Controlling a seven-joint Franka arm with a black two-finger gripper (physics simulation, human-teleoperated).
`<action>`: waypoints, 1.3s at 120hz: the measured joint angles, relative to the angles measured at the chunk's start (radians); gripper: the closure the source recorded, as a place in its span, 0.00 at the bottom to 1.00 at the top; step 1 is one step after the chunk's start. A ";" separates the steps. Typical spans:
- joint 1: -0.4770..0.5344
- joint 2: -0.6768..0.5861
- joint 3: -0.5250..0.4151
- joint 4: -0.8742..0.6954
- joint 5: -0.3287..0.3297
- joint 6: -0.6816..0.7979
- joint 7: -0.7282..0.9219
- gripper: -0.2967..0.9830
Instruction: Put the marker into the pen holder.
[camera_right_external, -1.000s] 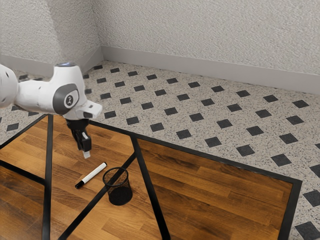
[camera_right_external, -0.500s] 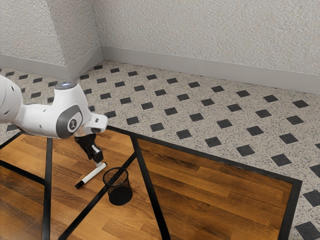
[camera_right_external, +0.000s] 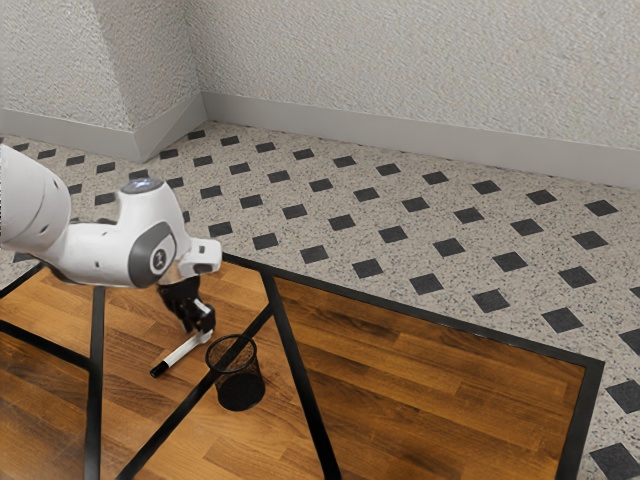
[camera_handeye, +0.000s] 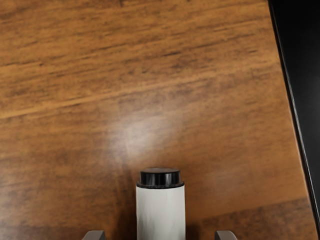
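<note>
On the worktop, marker: lying flat — grasping is your current step.
Hand: released, fingers astride the marker's end; close squarely, then lift.
Pen holder: upright, just beside — your later target.

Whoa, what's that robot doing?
The robot arm has its open gripper down around one end of the white marker, not squeezing it. The marker is lying on the wooden table. The black pen holder stands near it, and the marker isn't inside yet.
</note>
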 joint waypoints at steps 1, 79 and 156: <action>0.000 0.001 0.000 0.001 0.000 0.000 -0.001 0.58; 0.034 -0.335 -0.073 -0.004 0.032 -0.115 0.020 0.85; -0.019 -0.372 -0.286 0.014 -0.005 -0.229 0.180 0.85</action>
